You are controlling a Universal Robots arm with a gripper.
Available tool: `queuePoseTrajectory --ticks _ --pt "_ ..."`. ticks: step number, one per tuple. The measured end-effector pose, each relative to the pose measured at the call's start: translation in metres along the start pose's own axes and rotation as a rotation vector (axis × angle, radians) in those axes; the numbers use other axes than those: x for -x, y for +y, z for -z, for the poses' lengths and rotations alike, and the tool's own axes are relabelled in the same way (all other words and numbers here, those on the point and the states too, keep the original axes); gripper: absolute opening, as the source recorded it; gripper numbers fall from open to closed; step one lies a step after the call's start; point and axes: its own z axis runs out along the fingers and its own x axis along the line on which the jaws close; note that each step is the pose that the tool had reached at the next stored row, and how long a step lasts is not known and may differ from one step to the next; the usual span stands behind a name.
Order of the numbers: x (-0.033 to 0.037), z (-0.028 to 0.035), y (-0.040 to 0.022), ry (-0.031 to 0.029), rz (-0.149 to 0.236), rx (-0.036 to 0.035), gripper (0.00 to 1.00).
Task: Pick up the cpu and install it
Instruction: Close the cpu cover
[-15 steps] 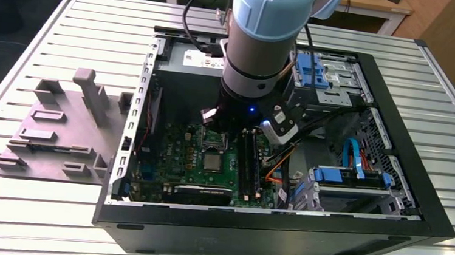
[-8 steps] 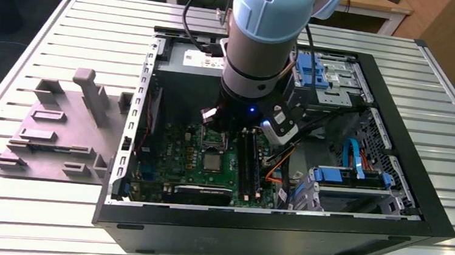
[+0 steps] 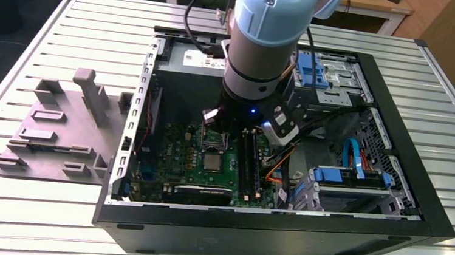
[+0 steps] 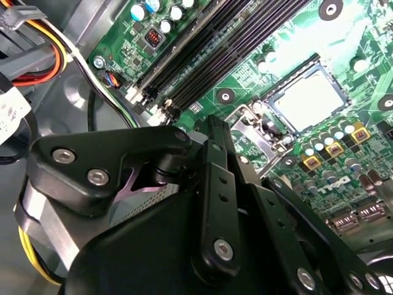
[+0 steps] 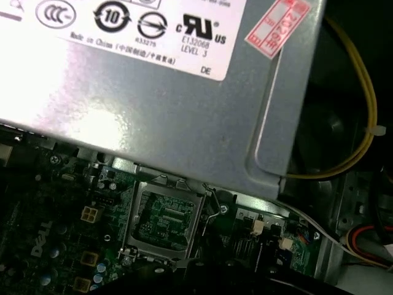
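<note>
The cpu (image 3: 211,161), a small silvery square, lies flat in the dark square socket on the green motherboard inside the open computer case. In the second wrist view the cpu (image 4: 307,98) shows pale and square inside the socket's frame. The socket's metal load plate (image 4: 255,132) is hinged open beside it. In the first wrist view the load plate (image 5: 163,221) frames green board. My gripper (image 3: 225,132) hangs over the load plate, just behind the cpu and apart from it. Its black linkage (image 4: 215,203) is in the second wrist view.
A grey metal power supply box (image 5: 153,92) with a white label stands beside the socket. Black memory slots (image 4: 202,55) run along the cpu's other side. Drive cages with blue parts (image 3: 321,71) fill the case's right. Yellow cables (image 5: 362,123) hang nearby. A grey fixture (image 3: 57,126) sits on the table's left.
</note>
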Motion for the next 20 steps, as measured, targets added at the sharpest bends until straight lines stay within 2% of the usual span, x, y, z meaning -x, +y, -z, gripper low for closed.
queuePoseTrajectory --ticks 7,12,20 --pt "-0.0008 -0.0058 -0.0003 -0.0011 0.000 0.0039 0.10" --pt "-0.0012 -0.0100 -0.0009 -0.0005 0.000 0.0033 0.10" --pt "-0.0011 -0.0108 -0.0009 -0.0013 0.000 0.0046 0.10"
